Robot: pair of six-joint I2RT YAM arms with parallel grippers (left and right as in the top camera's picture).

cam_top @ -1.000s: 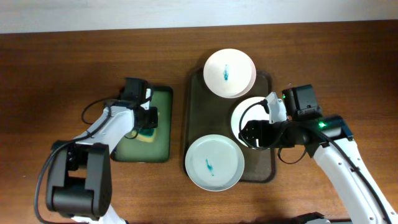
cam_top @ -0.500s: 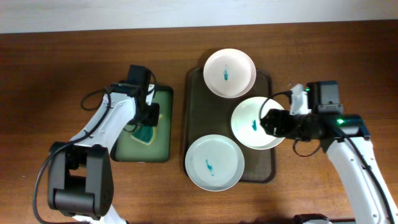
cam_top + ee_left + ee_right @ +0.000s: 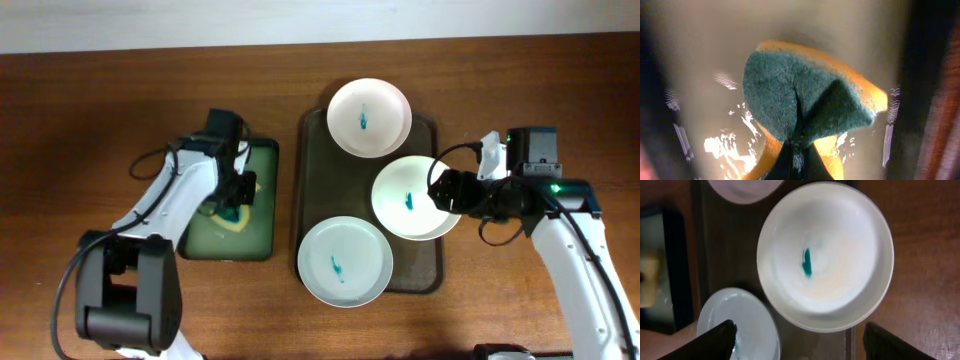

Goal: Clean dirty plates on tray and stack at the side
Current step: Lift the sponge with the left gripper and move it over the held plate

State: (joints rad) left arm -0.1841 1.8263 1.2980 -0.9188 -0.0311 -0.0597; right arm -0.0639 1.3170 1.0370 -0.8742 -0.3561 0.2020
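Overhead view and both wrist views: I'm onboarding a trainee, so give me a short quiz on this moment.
1. How many plates show a teal smear?
2. The left gripper is shut on: A) a sponge B) a plate C) nothing.
3. True or false: the right gripper is shut.
Key: 1 three; 2 A; 3 false, it is open.

Overhead picture's bright and even, crisp, soft shadows hugging the plates. Left wrist view's dim, smeared at the edges, only the sponge near focus, glare sparkling off the liquid.
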